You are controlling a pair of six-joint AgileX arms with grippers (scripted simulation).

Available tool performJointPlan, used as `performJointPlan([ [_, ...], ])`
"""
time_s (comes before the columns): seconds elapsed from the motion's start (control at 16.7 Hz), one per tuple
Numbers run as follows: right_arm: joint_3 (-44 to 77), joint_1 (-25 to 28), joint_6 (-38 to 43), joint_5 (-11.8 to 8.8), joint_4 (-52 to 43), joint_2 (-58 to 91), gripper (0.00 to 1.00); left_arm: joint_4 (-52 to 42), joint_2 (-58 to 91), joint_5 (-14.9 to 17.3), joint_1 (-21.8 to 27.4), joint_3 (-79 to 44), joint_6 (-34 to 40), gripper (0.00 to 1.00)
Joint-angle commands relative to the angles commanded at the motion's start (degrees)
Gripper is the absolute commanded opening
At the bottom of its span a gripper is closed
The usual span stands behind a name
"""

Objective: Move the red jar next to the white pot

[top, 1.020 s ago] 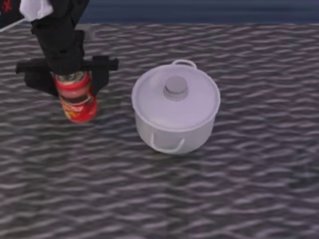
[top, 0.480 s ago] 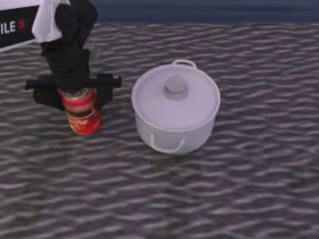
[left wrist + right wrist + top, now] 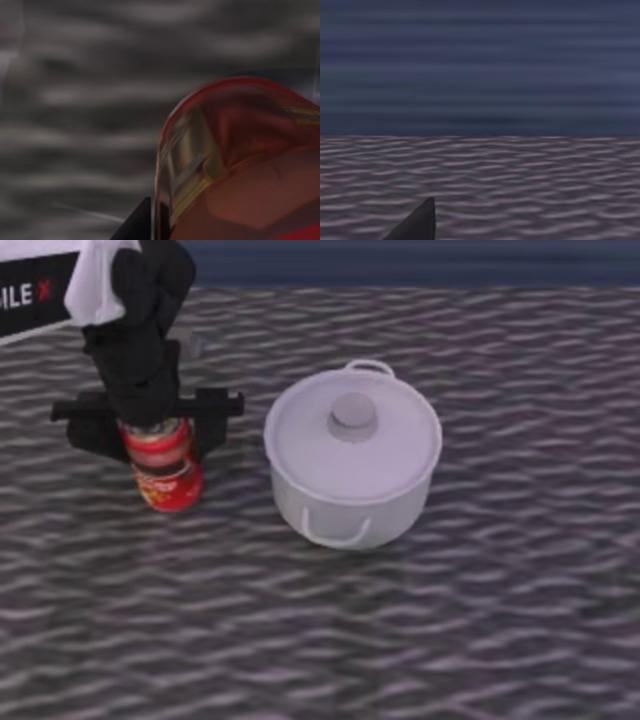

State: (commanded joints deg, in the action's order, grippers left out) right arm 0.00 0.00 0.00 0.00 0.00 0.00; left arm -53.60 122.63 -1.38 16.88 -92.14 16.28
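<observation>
Our left end effector (image 3: 150, 418) is clamped on the small red cylindrical jar (image 3: 166, 468), which stands upright, long axis vertical, on the grey rippled counter (image 3: 480, 620). It sits near the large white lidded pot (image 3: 352, 458), at its left, apart from it.

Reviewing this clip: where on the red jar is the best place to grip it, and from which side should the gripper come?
Around its upper body, from straight above. The red jar stands upright, a narrow cylinder, so fingers can close across its round sides. The left gripper sits over its top that way, likely a sound hold. The white pot stands apart on its right, leaving room.
</observation>
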Motion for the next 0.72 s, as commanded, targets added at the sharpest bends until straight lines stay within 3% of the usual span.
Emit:
performJointPlan([
  [0.36, 0.0, 0.0, 0.0, 0.0, 0.0, 0.0, 1.0, 0.0, 0.0, 0.0, 0.0, 0.0, 0.0, 0.98],
  [0.72, 0.0, 0.0, 0.0, 0.0, 0.0, 0.0, 1.0, 0.0, 0.0, 0.0, 0.0, 0.0, 0.0, 1.0],
])
